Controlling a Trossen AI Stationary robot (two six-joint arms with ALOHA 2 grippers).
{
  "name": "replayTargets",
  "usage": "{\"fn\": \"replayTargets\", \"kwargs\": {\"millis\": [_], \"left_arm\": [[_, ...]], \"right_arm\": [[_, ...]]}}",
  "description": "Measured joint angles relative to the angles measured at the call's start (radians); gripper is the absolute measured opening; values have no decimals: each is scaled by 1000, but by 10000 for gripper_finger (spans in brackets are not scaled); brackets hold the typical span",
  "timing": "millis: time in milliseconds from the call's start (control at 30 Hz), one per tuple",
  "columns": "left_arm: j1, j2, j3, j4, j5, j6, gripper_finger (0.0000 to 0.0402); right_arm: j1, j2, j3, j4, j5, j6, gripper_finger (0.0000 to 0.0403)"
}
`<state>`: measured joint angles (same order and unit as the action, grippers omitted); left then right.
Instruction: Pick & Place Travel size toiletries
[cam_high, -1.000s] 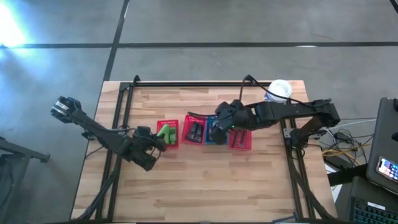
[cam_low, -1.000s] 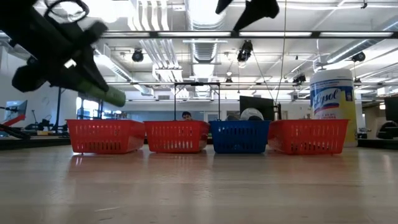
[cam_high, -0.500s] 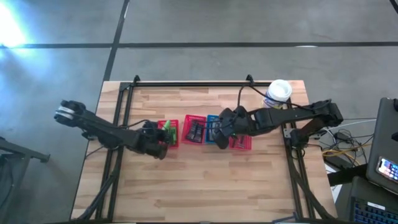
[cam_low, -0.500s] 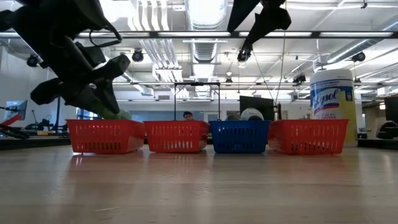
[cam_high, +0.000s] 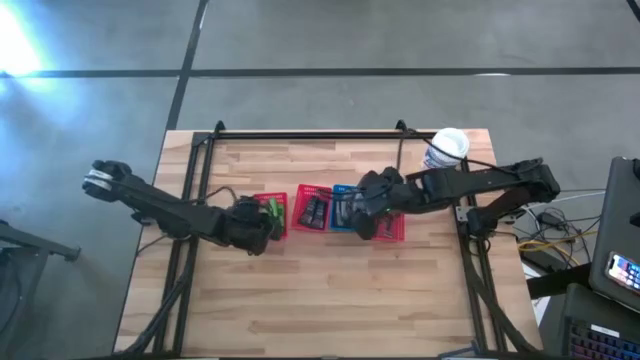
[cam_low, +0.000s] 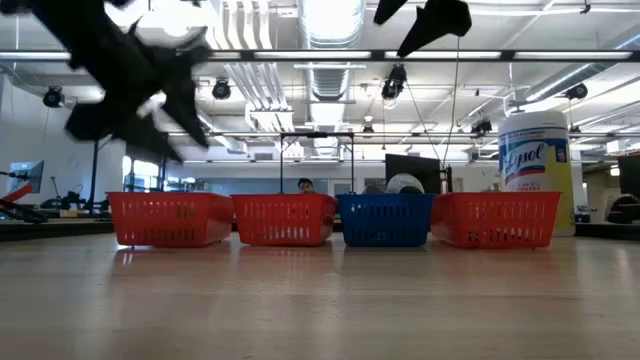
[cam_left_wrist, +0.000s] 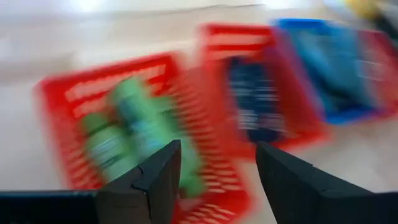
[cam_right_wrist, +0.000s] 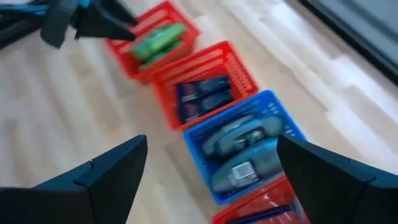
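Observation:
Four mesh baskets stand in a row mid-table. The leftmost red basket (cam_high: 268, 228) holds bright green tubes (cam_left_wrist: 124, 140). The second red basket (cam_high: 312, 225) holds small black tubes (cam_right_wrist: 202, 93). The blue basket (cam_right_wrist: 292, 134) holds grey oval bottles (cam_right_wrist: 239, 140). The contents of the rightmost red basket (cam_high: 392, 232) are mostly hidden by the right arm. My left gripper (cam_left_wrist: 217, 155) hovers open and empty above the near-left side of the green tubes' basket. My right gripper (cam_right_wrist: 211, 142) hangs open and empty above the blue basket.
A large white canister (cam_high: 447, 148) with a blue label stands at the table's far right corner, behind the rightmost basket. Black frame rails run along the table's left, right and far edges. Bare wood lies between the baskets and the near edge.
My left gripper carried a green tube toward the leftmost red basket, dipped to its rim, let the tube go and rose again, open. The tube now lies in that basket with the others. My right gripper drifted slightly toward the table's right, staying high and open.

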<state>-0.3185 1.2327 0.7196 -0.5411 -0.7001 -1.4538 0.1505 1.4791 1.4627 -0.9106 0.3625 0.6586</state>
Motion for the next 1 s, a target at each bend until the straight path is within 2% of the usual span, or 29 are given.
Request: {"fn": "replayTargets", "kwargs": {"millis": [100, 200, 267, 333, 400, 567, 700, 733, 833, 1000], "left_arm": [[-25, -71, 38, 86, 38, 271, 209], [-27, -138, 36, 257, 247, 556, 209], [-27, -171, 10, 382, 319, 662, 208], [-16, -201, -20, 469, 330, 705, 208], [5, -232, -47, 521, 353, 721, 208], [13, -312, -73, 523, 341, 687, 207], [11, -373, -74, 534, 447, 627, 207], [9, -381, -74, 553, 461, 640, 207], [13, -393, -75, 616, 457, 805, 207], [53, -414, -122, 731, 430, 937, 207]], "right_arm": [[0, -53, -13, 10, -86, -55, 353], [-8, -120, -81, 48, -129, -107, 344], [-31, -177, -163, 121, -160, -109, 336], [-61, -243, -257, 213, -203, -98, 329], [-78, -312, -341, 284, -200, -86, 321], [-97, -461, -456, 243, -184, -69, 304], [-88, -580, -511, 243, -209, 82, 291], [-79, -604, -526, 258, -236, 58, 288], [-64, -676, -586, 348, -273, -34, 280], [-89, -842, -743, 500, -292, -61, 266]]}}
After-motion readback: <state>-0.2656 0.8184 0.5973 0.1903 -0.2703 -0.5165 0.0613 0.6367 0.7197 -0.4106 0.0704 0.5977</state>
